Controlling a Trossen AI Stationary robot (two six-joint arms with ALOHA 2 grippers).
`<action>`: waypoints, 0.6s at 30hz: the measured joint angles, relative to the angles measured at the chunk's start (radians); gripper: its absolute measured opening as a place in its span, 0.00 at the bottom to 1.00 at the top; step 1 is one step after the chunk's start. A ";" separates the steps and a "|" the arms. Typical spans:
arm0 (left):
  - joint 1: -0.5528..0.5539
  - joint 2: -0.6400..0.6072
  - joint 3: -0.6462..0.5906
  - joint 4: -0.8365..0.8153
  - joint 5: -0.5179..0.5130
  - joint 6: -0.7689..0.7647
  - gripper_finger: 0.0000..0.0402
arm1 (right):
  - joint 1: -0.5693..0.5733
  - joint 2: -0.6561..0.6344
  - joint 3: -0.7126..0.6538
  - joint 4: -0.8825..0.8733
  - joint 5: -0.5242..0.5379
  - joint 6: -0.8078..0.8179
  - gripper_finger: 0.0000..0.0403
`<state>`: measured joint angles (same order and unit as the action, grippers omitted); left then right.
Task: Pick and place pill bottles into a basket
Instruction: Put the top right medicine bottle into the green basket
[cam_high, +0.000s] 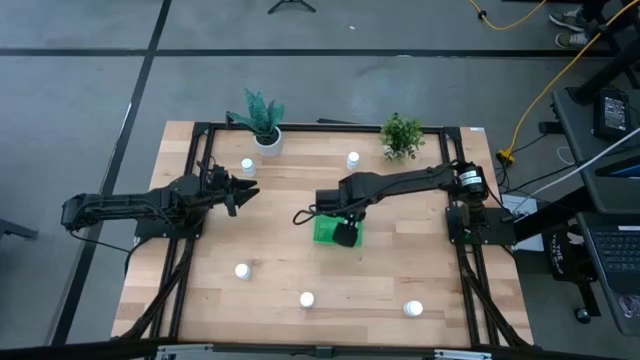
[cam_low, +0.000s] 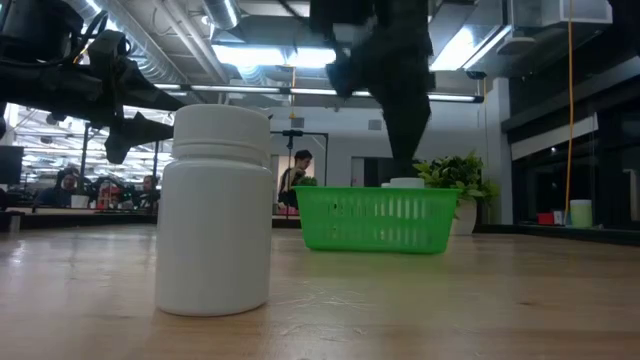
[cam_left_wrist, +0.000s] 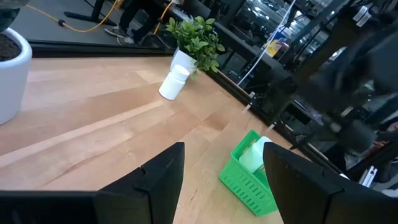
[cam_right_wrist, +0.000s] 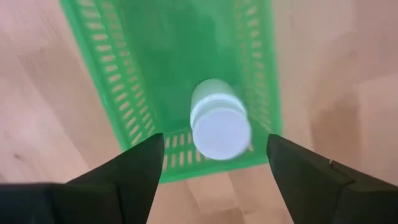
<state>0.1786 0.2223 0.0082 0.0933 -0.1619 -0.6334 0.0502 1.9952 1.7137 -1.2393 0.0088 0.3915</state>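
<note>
The green basket (cam_high: 322, 231) sits mid-table and also shows in the low view (cam_low: 375, 218). My right gripper (cam_high: 343, 237) hangs open above its near end. In the right wrist view the gripper (cam_right_wrist: 216, 142) has one finger on each side of a white pill bottle (cam_right_wrist: 217, 121). That bottle stands upright on the basket floor, clear of both fingers. My left gripper (cam_high: 250, 190) is open and empty at the table's left, and it also shows in its wrist view (cam_left_wrist: 224, 149). Loose bottles stand at the far left (cam_high: 247, 166) and far middle (cam_high: 353, 159), and several more stand near the front edge.
Two potted plants stand at the far edge (cam_high: 262, 118) (cam_high: 401, 135). Bottles stand on the near half of the table (cam_high: 242, 270) (cam_high: 307, 298) (cam_high: 413, 309); one (cam_low: 215, 210) looms close in the low view. People show in the room behind.
</note>
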 joint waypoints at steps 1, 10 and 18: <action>0.000 0.000 0.000 0.000 0.000 0.000 0.53 | 0.000 -0.001 0.033 -0.026 0.015 0.000 0.71; 0.000 0.000 0.000 0.000 0.026 -0.001 0.53 | -0.020 -0.002 0.441 -0.273 0.270 -0.028 0.70; 0.000 0.000 0.000 0.000 0.026 -0.007 0.53 | -0.221 -0.003 0.622 -0.314 0.359 -0.245 0.70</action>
<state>0.1786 0.2223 0.0085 0.0936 -0.1356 -0.6407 -0.1706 1.9919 2.3354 -1.5537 0.3676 0.1464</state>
